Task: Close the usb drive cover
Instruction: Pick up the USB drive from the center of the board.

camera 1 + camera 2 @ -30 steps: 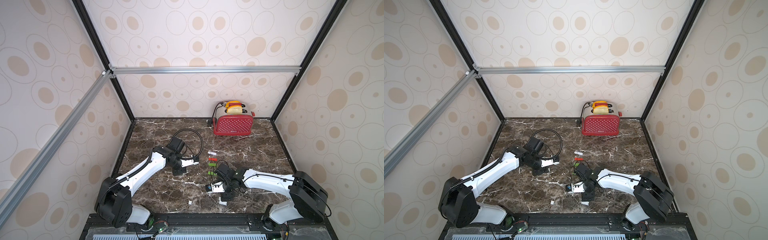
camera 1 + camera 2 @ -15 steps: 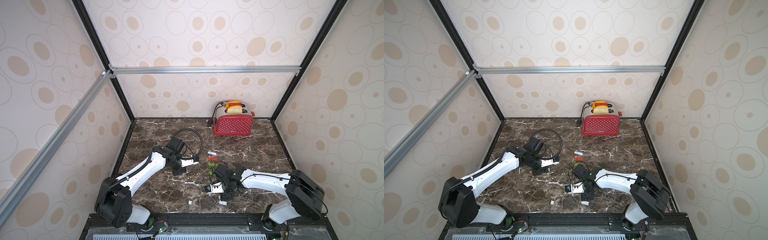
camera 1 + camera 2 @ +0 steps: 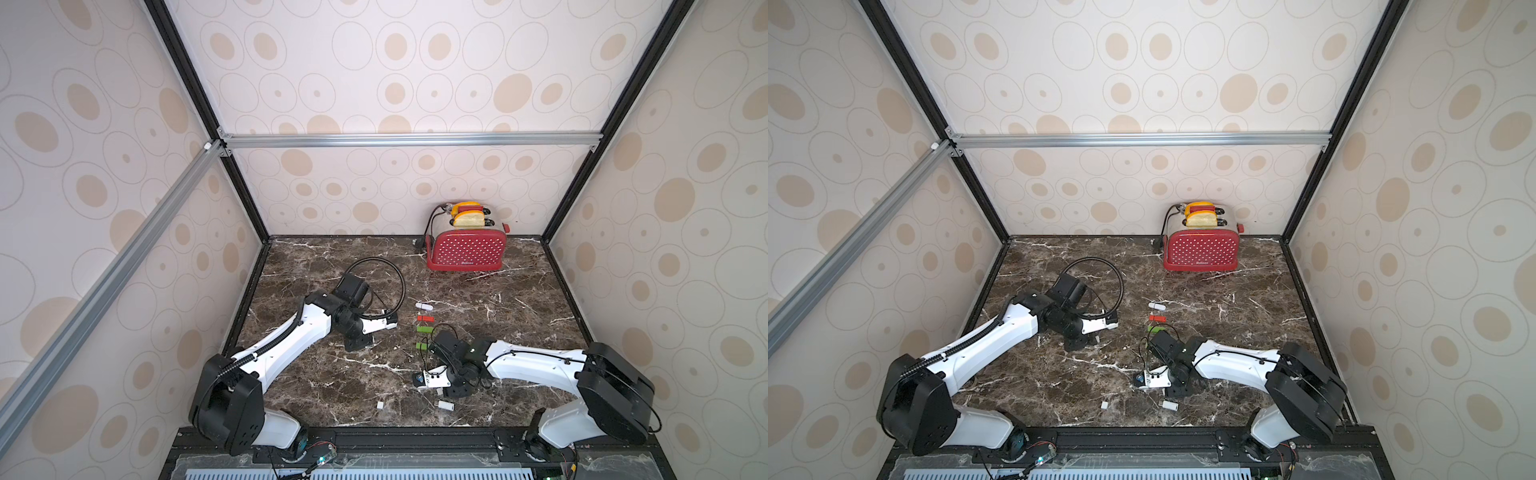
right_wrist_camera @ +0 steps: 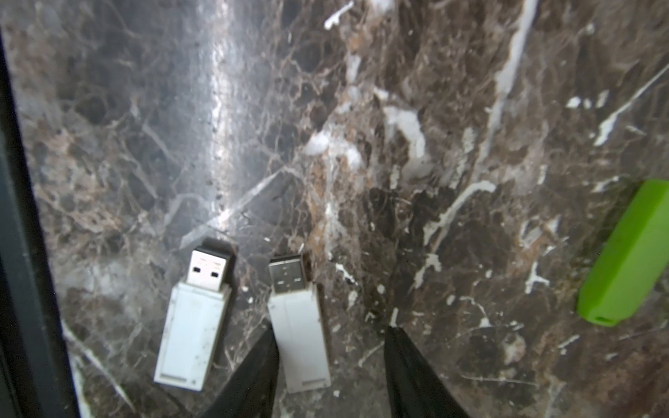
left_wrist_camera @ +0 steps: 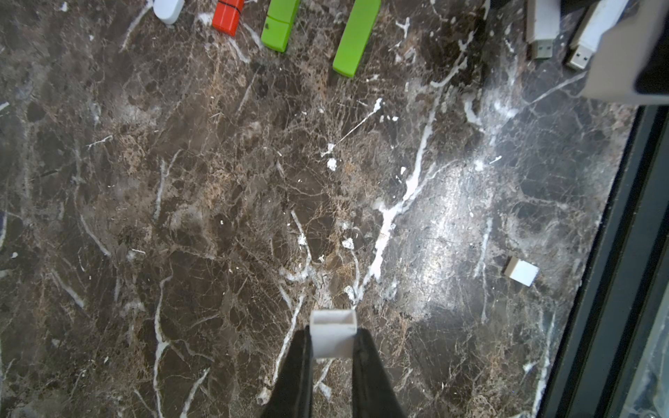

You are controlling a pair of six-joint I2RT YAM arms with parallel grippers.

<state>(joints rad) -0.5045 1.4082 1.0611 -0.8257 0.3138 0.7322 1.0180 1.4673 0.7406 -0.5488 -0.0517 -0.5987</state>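
Pinching a white cap (image 5: 332, 340) between narrow jaws, the left gripper (image 5: 333, 331) hovers above the table (image 5: 217, 181). The right gripper (image 4: 331, 330) stands open astride a white drive (image 4: 297, 318) lying flat (plug bare), with one finger touching its side and a second bare drive (image 4: 192, 325) just beside it.

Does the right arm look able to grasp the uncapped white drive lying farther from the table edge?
Probably yes: the right gripper has its open jaws astride that drive; nothing lies over it, and the second drive sits apart.
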